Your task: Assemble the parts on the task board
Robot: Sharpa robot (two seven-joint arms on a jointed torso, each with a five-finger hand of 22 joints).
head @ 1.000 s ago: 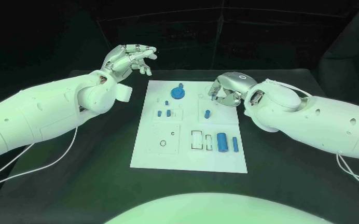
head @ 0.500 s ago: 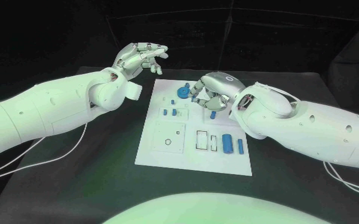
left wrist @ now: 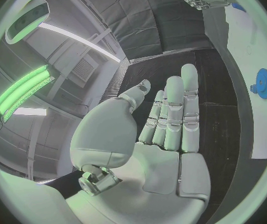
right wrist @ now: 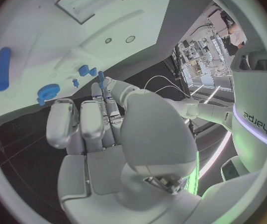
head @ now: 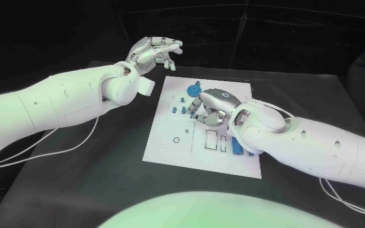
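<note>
The white task board [head: 176,151] lies in the middle of the black table. A blue gear [head: 192,89] stands near its far edge, with three small blue parts [head: 179,110] in front of it. Two blue cylinders [head: 237,144] lie near the board's right edge. My right hand [head: 208,106] is low over the board's middle, and a thin blue peg [right wrist: 100,78] stands pinched between its thumb tip and a fingertip. The gear [right wrist: 47,91] is just beyond those fingers. My left hand [head: 156,51] hangs raised past the board's far left corner, fingers apart and holding nothing.
Rectangular slots [head: 211,140] and a small round hole [head: 176,140] mark the board's near half. White cables [head: 53,151] trail across the table under my left arm. The board [left wrist: 251,40] and gear [left wrist: 262,83] lie beside my left hand's fingers.
The camera has shifted. My right hand has moved from the board's far right edge inward over its middle and brought the peg along. My left hand stays raised.
</note>
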